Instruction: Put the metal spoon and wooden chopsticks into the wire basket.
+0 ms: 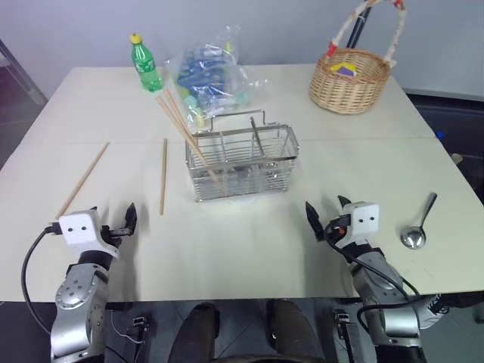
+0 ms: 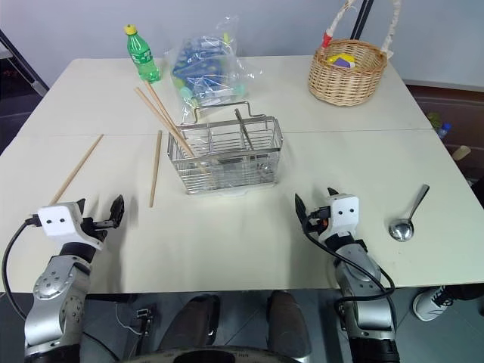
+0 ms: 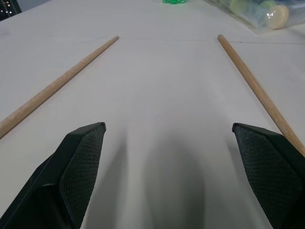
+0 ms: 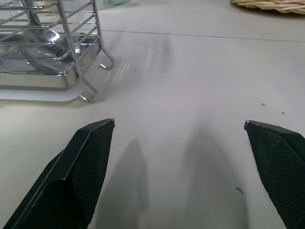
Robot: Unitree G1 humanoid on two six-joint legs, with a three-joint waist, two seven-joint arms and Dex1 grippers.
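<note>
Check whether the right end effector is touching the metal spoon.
Apart. The left eye view shows bare table between the open right end effector and the metal spoon.

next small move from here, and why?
Probably ease the left gripper forward to the nearer loose chopstick. Its jaws are open and empty, two chopsticks still lie on the table, and the wire basket already holds others. The metal spoon can follow.

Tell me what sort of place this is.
Probably a test room, not a kitchen: a bare table with a wire basket, loose wooden chopsticks, and a wicker basket set out as props.
</note>
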